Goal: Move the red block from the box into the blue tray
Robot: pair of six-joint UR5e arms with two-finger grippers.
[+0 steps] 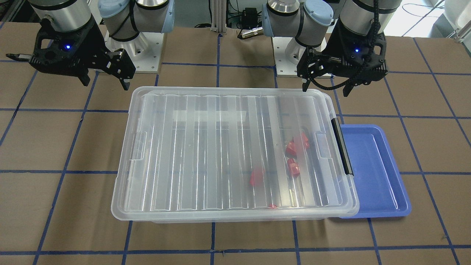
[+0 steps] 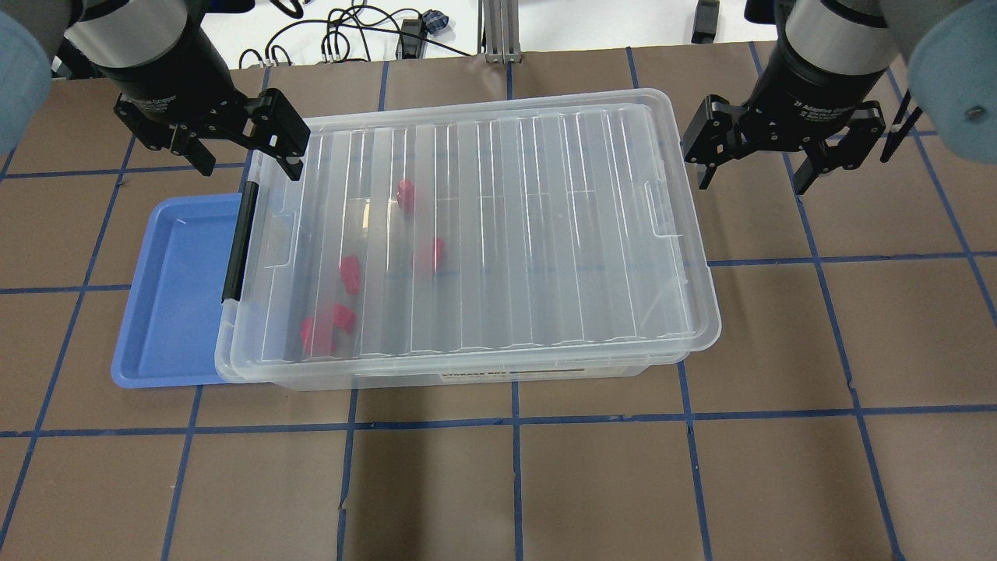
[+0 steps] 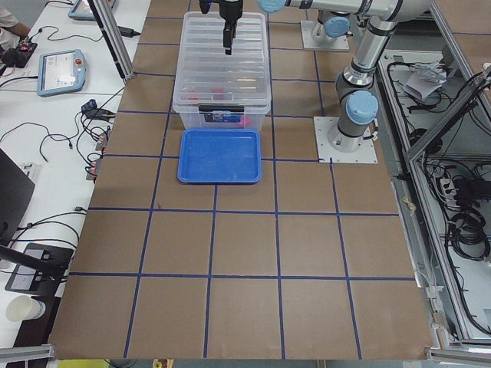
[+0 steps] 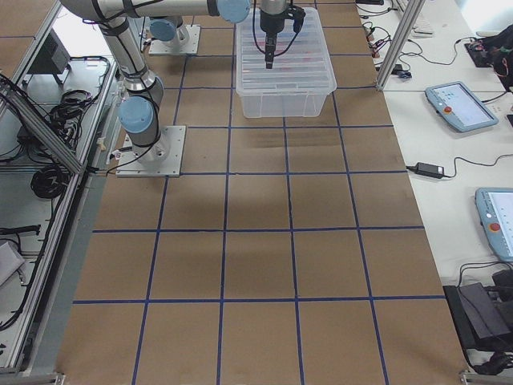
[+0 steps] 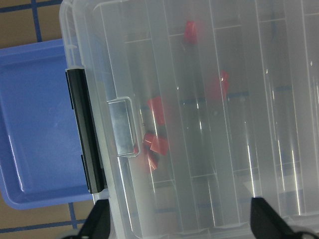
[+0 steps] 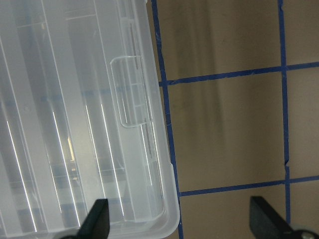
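Note:
The box (image 2: 498, 234) is a clear bin with its ribbed lid shut and a black latch (image 2: 239, 241) at its left end. Several red blocks (image 2: 350, 274) lie inside near that end, also seen through the lid in the front view (image 1: 293, 168) and left wrist view (image 5: 156, 110). The blue tray (image 2: 167, 296) lies empty beside the latch end, partly under the box rim. My left gripper (image 2: 251, 167) is open and empty, above the box's left end. My right gripper (image 2: 752, 183) is open and empty, above the table just past the box's right end.
The table is brown with blue tape grid lines (image 2: 514, 421). Arm bases (image 1: 132, 55) stand on the robot's side of the box. Cables and a post (image 2: 498, 39) sit past the table's far edge.

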